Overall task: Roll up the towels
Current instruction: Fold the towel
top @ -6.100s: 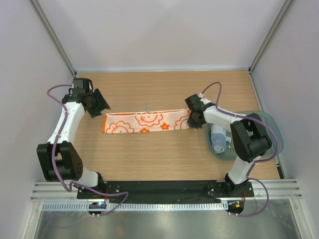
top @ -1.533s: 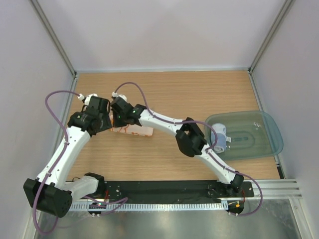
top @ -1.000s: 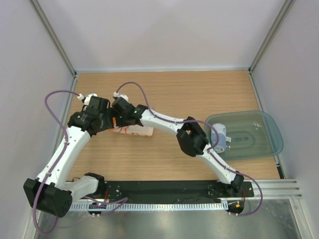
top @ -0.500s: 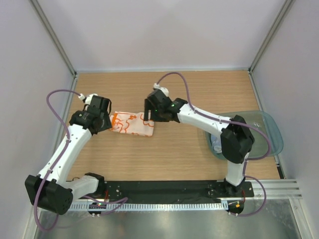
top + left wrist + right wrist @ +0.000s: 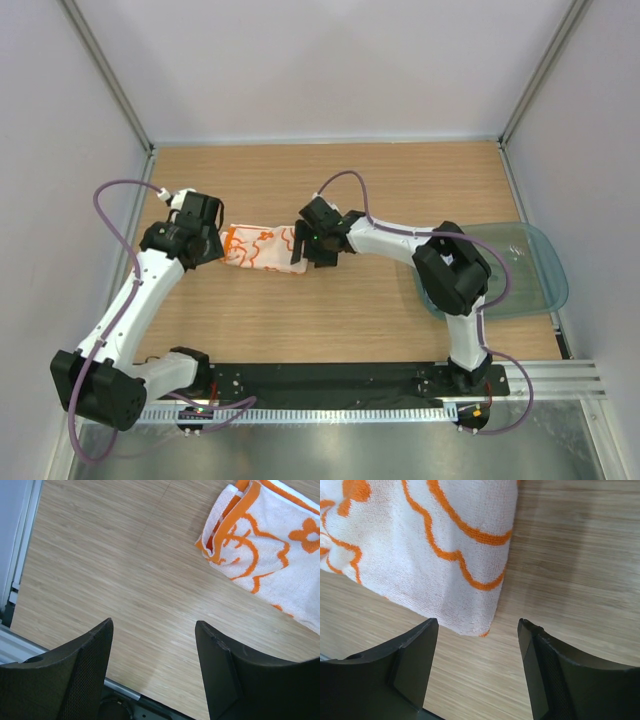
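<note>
Now, orange-patterned towel lying bundled on the table, left jaws and right jaws flanking it, wide, empty.

The left gripper gapes above the table, orange-patterned towel just beyond.

Translucent teal tray at the wooden table's right edge

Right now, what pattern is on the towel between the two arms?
Towel: white with orange flower outlines; clearest in right wrist view.
</note>
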`<state>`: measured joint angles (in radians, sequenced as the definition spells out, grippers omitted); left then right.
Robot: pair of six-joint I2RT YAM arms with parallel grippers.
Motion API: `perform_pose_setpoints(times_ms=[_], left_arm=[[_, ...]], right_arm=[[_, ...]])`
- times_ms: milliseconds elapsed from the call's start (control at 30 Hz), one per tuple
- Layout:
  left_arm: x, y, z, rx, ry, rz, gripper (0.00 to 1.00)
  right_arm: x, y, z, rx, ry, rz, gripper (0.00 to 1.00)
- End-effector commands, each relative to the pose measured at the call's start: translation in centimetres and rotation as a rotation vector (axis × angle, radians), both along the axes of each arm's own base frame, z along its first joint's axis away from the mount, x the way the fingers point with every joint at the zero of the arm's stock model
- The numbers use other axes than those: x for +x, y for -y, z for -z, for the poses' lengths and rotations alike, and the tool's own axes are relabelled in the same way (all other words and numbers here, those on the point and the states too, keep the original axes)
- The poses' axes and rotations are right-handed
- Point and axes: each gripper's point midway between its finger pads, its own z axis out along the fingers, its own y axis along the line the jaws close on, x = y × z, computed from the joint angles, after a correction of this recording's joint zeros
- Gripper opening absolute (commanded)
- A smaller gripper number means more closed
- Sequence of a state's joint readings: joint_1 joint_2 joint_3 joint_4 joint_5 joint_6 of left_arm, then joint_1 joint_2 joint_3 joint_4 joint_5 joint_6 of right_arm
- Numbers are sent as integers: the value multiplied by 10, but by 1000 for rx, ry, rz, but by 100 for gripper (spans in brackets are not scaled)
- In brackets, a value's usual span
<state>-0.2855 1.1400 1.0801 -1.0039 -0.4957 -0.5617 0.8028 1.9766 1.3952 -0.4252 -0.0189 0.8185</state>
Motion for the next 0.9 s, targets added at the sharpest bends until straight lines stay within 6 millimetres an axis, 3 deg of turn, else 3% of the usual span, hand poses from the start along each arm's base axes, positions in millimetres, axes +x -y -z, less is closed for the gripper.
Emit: perform_pose_setpoints(times_ms=[0,167,200,233,367,467,600,633,700,733,800,867], left_arm=[[0,-8,-5,24,23,-30,68],[0,-8,-4,25,22,-29,68],[0,-9,-4,27,23,-33,68],[1,-9,-4,29,22,-32,68],[2,-7,-5,20,24,-30,67],[8,5,-5,-31,35,10,64],[25,35,-1,-169,57,82,61],[30,48,5,-218,35,111,60],[41,61,11,-264,37,129,57],[43,69,15,-296,24,136,55],[54,88,26,-324,-3,171,52],[59,108,31,-333,-8,216,51]], right_arm=[[0,-23,-6,76,-11,-7,71],[-13,-31,12,77,-48,-27,56],[-16,-29,17,69,-60,-28,51],[-16,-29,18,74,-59,-30,39],[-22,-17,23,46,-54,-33,21],[-34,-1,24,19,-55,-47,13],[-70,41,37,-69,-103,-86,7],[-78,50,30,-75,-97,-107,7],[-96,75,40,-131,-126,-116,7],[-102,83,33,-142,-120,-122,7],[-118,103,38,-178,-143,-143,7],[-126,110,34,-172,-143,-162,7]])
